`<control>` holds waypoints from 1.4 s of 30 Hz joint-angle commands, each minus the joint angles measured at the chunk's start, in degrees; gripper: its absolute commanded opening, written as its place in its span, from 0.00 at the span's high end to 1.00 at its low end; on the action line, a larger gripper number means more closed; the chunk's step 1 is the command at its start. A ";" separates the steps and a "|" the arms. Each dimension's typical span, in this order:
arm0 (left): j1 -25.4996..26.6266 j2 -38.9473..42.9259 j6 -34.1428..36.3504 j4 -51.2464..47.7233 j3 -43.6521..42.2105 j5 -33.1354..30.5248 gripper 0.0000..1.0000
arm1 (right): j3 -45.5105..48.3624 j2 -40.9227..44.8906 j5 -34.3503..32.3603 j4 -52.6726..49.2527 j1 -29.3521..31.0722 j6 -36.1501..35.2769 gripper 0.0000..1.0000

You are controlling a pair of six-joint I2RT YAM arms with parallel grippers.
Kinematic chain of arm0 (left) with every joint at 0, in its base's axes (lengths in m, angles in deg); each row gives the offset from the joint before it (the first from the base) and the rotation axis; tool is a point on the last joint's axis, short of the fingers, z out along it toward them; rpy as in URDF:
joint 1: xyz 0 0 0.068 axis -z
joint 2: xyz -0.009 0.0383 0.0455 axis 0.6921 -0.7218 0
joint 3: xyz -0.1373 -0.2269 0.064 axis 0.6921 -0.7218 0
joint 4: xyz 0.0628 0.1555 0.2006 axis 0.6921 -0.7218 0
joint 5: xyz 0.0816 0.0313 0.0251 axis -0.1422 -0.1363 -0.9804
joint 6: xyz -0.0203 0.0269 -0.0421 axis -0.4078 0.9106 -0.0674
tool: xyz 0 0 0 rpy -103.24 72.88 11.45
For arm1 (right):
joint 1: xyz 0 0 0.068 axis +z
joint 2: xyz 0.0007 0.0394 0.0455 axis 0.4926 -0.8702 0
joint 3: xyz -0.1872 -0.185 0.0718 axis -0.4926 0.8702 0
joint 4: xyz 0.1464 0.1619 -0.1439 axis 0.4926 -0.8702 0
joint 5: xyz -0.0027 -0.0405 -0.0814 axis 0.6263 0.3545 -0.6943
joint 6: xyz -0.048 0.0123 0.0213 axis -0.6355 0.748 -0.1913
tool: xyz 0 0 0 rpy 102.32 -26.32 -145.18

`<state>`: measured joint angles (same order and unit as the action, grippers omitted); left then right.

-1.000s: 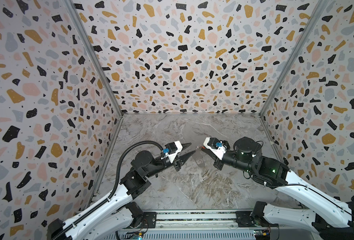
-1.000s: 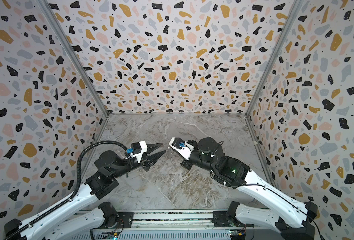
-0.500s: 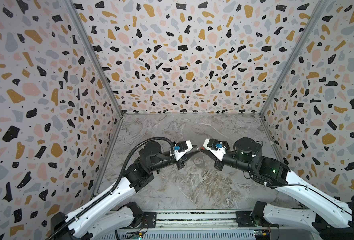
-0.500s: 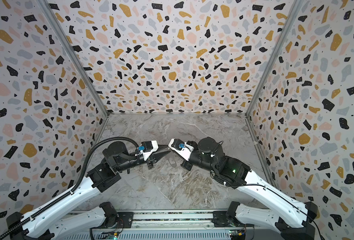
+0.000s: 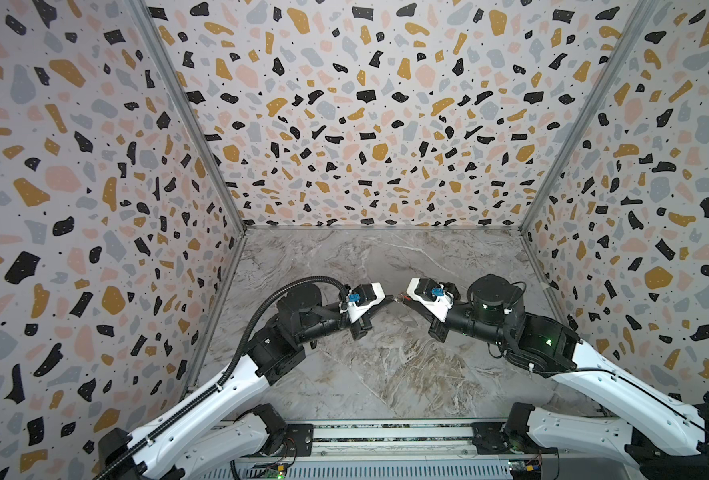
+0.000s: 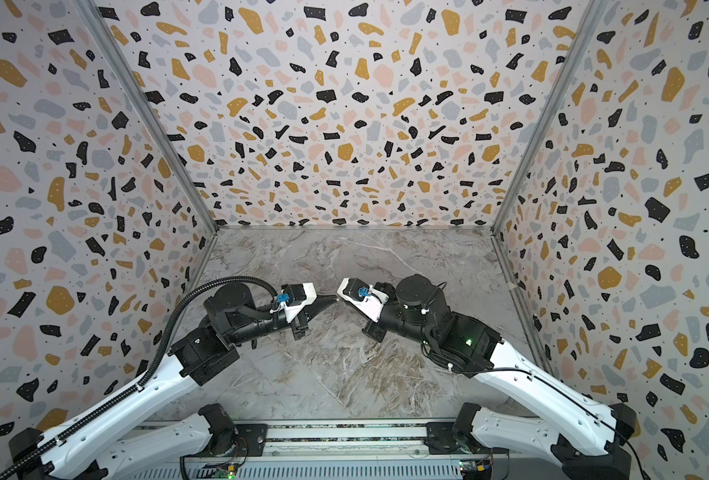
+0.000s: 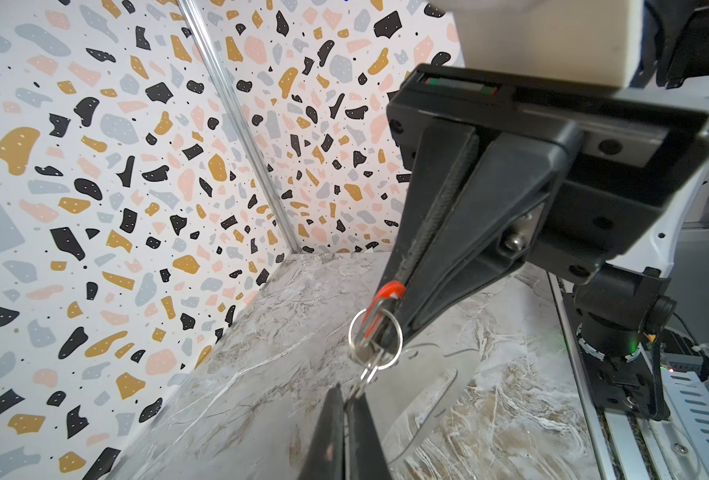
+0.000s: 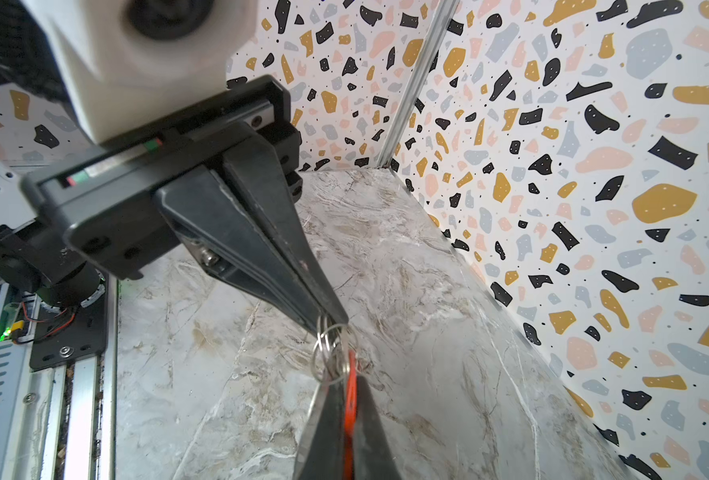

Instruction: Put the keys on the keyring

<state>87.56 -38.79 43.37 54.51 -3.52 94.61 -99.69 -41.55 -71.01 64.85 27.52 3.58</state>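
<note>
Keys (image 7: 368,345) midair: right claw (image 8: 346,390) clamps the red tag (image 7: 387,291), left claw (image 7: 346,405) seemingly pinches their ring (image 7: 365,380).

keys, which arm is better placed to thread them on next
Left, probably: the left gripper is shut on the ring, the end that would thread on, while the right gripper only pinches the red tag.

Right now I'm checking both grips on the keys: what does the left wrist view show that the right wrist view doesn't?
Only the left wrist view: the right gripper from mount to tips, plus what looks like a clear flat shape behind the keys. Only the right wrist view: the left gripper from mount to tips. Both: the keys, red tag clamped by the shut right gripper, silver rings pinched by the shut left.
</note>
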 commanded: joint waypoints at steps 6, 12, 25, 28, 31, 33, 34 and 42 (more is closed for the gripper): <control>-0.25 2.95 -4.59 14.38 -4.16 0.74 1.00 | -1.64 1.13 -1.76 1.80 0.31 0.91 1.00; -0.52 2.80 -13.06 30.49 -10.86 1.39 1.00 | -0.54 1.75 -3.52 2.48 0.32 2.14 1.00; -0.88 1.09 -15.90 35.36 -11.84 4.04 1.00 | 0.17 4.26 -7.35 2.22 0.31 2.73 1.00; -0.88 0.98 -16.07 35.91 -11.73 4.82 1.00 | 0.53 4.26 -7.80 2.16 0.34 2.79 1.00; -0.97 1.06 -16.56 36.77 -11.99 5.15 1.00 | 0.89 4.18 -7.82 2.17 0.27 2.87 1.00; -0.98 1.11 -16.60 36.82 -11.95 5.33 1.00 | 0.85 4.21 -7.80 2.15 0.34 2.88 1.00; -1.03 1.06 -16.60 36.82 -11.90 5.33 1.00 | 0.81 4.17 -7.75 2.19 0.28 2.84 1.00; -1.05 1.17 -16.19 34.41 -11.73 4.82 1.00 | -0.51 3.87 -8.25 1.68 0.29 2.39 1.00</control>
<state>86.86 -37.85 27.54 86.75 -15.85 99.31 -98.38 -38.47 -78.44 65.64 27.78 5.48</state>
